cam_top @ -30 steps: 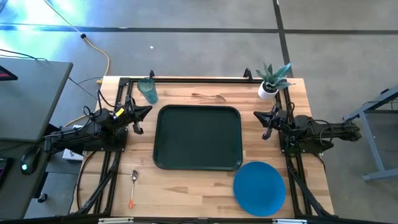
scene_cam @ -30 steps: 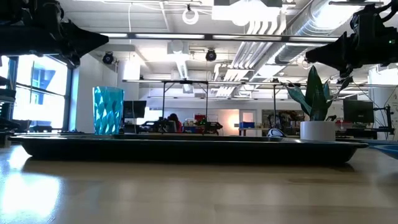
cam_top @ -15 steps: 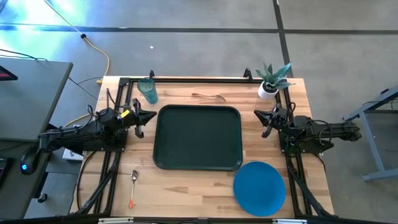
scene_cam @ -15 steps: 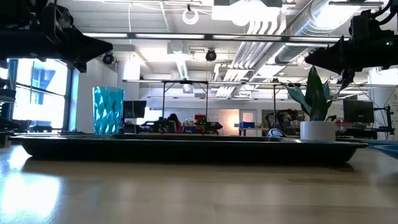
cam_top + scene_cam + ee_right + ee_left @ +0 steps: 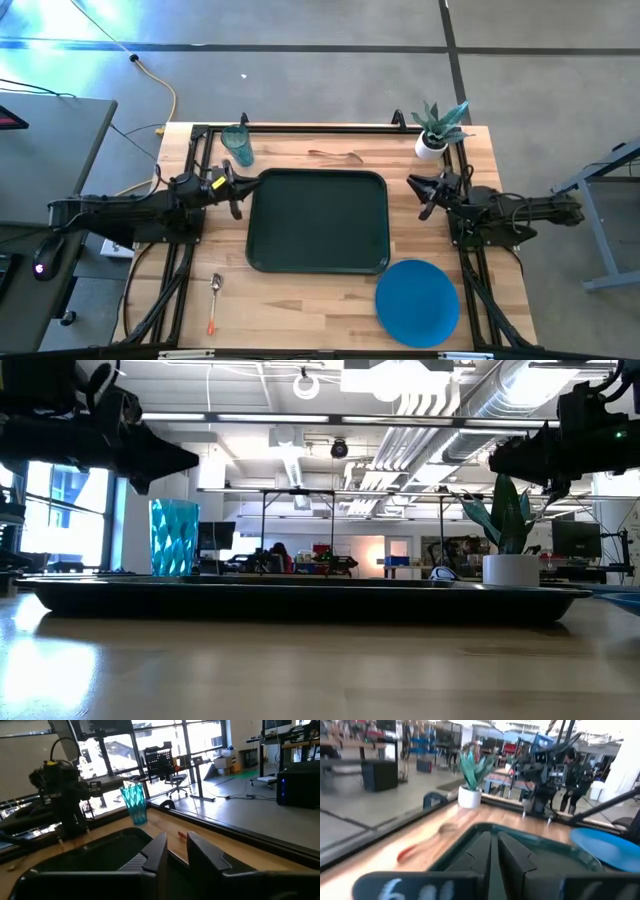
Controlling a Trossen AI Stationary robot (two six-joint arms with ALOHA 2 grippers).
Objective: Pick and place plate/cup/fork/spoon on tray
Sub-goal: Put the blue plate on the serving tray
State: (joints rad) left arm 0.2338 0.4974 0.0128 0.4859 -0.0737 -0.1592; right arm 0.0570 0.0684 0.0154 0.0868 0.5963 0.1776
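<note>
With the tray [image 5: 318, 222] bare and both grippers empty, left gripper [image 5: 238, 190] nearly closed at its left rim, right gripper [image 5: 418, 192] slightly parted off its right rim, open your left wider before descending squarely over the upright cup [image 5: 238, 145] at the table's far-left corner.

The table [image 5: 320, 290] is pale varnished wood with visible grain, faintly glossy; the tray [image 5: 318, 221] looks like smooth dark plastic; the cup [image 5: 174, 537] is translucent faceted plastic; the plate [image 5: 417, 302] has a smooth matt finish
</note>
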